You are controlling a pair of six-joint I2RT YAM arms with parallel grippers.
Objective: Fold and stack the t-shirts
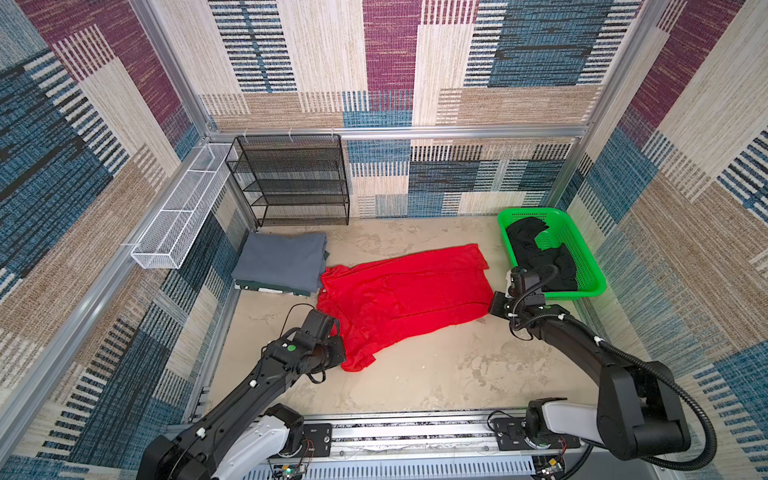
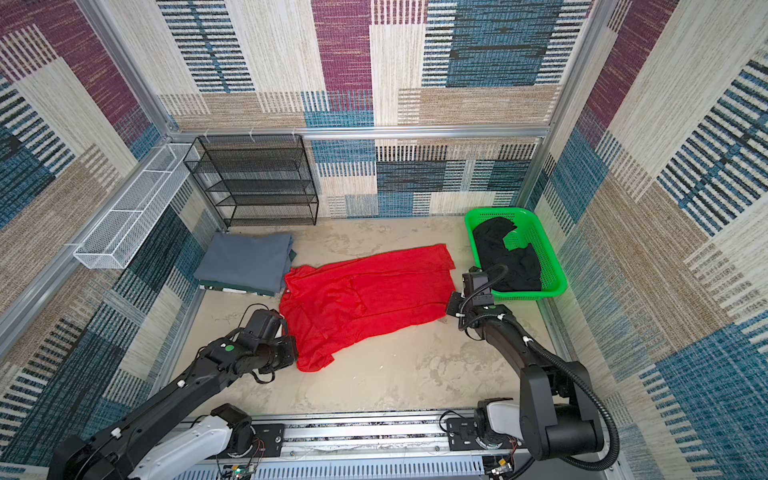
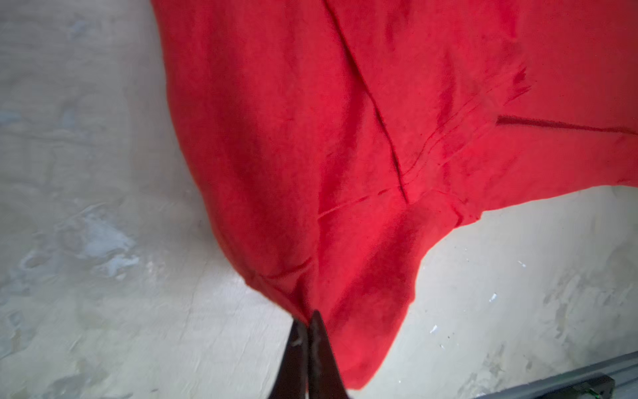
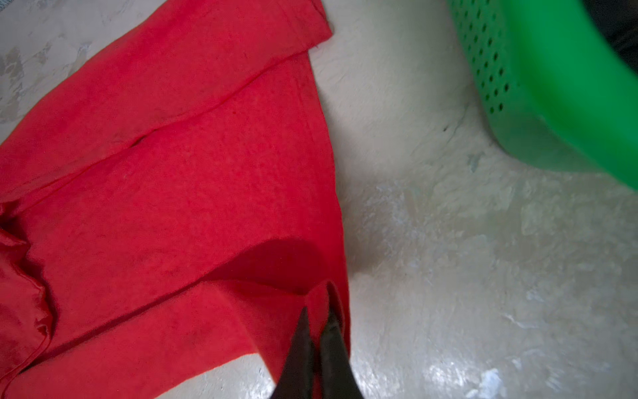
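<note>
Bright red cloth t-shirt [image 1: 407,295] lies spread and rumpled mid-way across the pale mottled tabletop [image 1: 415,386]. Left arm [image 1: 249,386] reaches low from the near rail to its near-left edge. Right arm [image 1: 582,336], elbow high, slopes down to its right corner.

Slate grey folded t-shirt [image 1: 282,264] sits back left. Green perforated plastic basket [image 1: 579,257], far right, holds a crumpled black t-shirt [image 1: 540,257].

Left gripper [image 3: 307,319] and right gripper [image 4: 317,311] are each pinched tight on red cloth.

Both arms were matte black on white base housings [image 1: 253,442]; the left arm [image 1: 232,399] bore a green dot [image 1: 291,348], the right arm [image 1: 582,336] a ribbed black conduit [image 1: 685,397]; the left gripper [image 3: 307,319] had dark, tapered fingers [image 3: 321,362]
</note>
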